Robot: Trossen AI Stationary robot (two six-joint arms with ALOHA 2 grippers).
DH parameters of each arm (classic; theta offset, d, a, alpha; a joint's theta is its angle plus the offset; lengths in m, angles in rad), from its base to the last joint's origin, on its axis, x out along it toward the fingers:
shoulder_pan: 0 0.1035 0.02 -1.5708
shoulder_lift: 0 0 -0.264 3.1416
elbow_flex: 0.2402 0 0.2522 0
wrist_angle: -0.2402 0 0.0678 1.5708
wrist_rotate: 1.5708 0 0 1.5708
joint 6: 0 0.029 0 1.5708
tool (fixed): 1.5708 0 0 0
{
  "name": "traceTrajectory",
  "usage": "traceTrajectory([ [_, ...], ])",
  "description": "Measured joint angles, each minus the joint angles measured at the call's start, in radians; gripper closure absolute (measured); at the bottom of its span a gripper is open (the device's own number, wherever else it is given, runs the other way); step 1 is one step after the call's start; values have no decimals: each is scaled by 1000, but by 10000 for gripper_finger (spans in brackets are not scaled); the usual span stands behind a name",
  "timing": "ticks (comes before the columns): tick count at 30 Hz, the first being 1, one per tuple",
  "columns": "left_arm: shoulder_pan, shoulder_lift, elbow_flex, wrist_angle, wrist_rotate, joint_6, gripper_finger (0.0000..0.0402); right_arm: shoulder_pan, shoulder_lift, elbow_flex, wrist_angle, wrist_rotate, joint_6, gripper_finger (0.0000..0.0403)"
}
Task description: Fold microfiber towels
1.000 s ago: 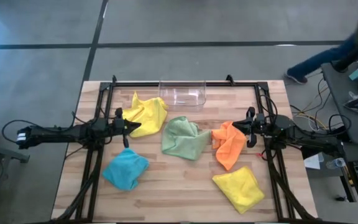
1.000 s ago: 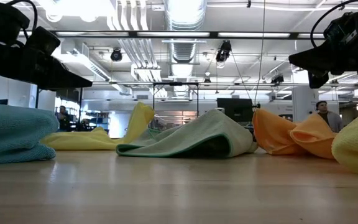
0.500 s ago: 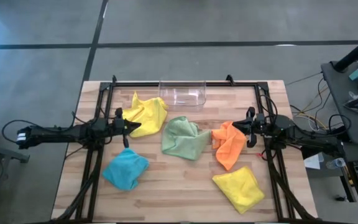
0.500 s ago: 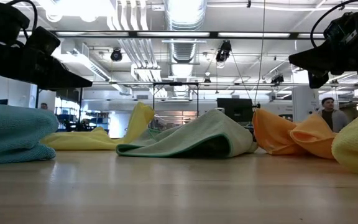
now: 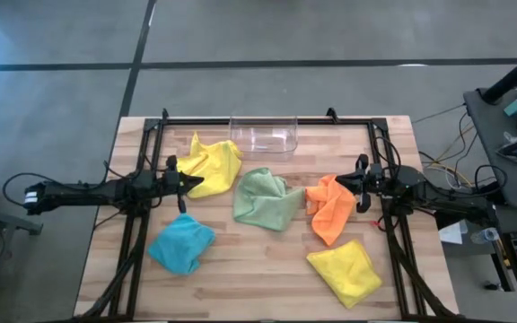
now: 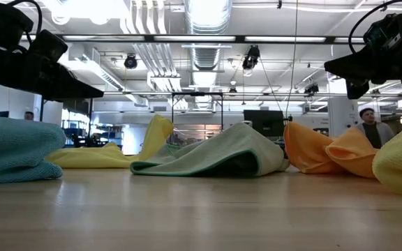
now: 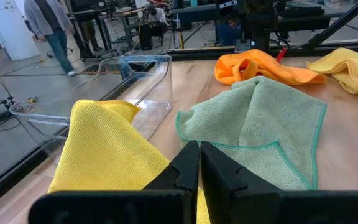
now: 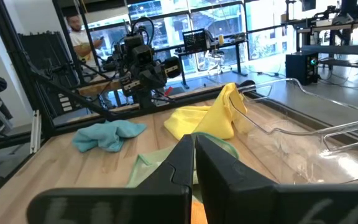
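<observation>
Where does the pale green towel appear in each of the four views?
High view: pale green towel at the table's middle.
Low view: centre, a low hump.
Left wrist view: right of middle, past the fingers.
Right wrist view: only an edge beside the fingers.
Shared landmark: the orange towel next to it, barely visible in the right wrist view.

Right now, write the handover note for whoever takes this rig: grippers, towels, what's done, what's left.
Left gripper: shut, empty, raised at the edge of the far-left yellow towel.
Right gripper: shut, empty, raised at the orange towel.
Towels: all five lie crumpled on the table. Pale green towel in the middle, light blue towel near-left, second yellow towel near-right.
The clear plastic bin at the far edge has nothing in it.
Done: nothing folded.
Left: fold all five.
</observation>
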Motion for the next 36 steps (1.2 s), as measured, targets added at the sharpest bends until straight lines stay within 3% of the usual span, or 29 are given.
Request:
traceTrajectory([
  [28,0,0,0,0,0,6,402,0,0,0,0,0,0,394],
  [33,0,0,0,0,-38,215,402,0,0,0,0,0,0,394],
  [36,0,0,0,1,-37,239,402,0,0,0,0,0,0,394],
])
